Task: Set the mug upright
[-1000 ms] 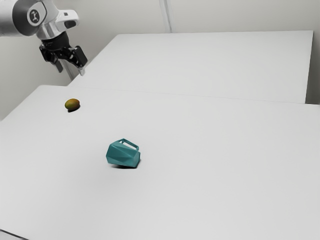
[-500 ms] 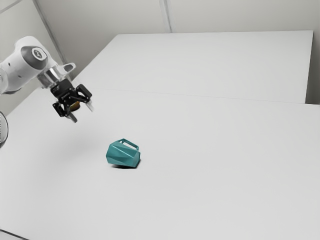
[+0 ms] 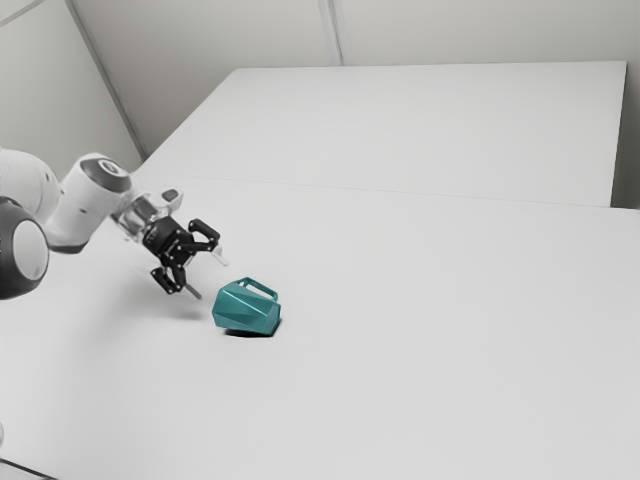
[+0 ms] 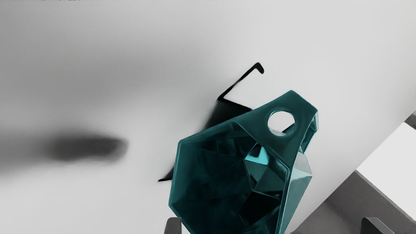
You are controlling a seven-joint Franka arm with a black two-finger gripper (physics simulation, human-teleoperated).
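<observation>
Pincer wide open, nothing gripped, near mug. Mug's on its side on counter, open mouth facing the pincer.

- Teal mug, between 7 and 8 o'clock in the exterior view, patterned in angular facets; my wrist view catches near-black teal inside, broken by one bright turquoise patch.
- My gripper, black, at 8 o'clock in the exterior view, with grey fingertips.
- My arm, white with dark grey bands, at 9 o'clock.
- The table, plain off-white, toward 4 o'clock, marked by the mug's black shadow.
</observation>
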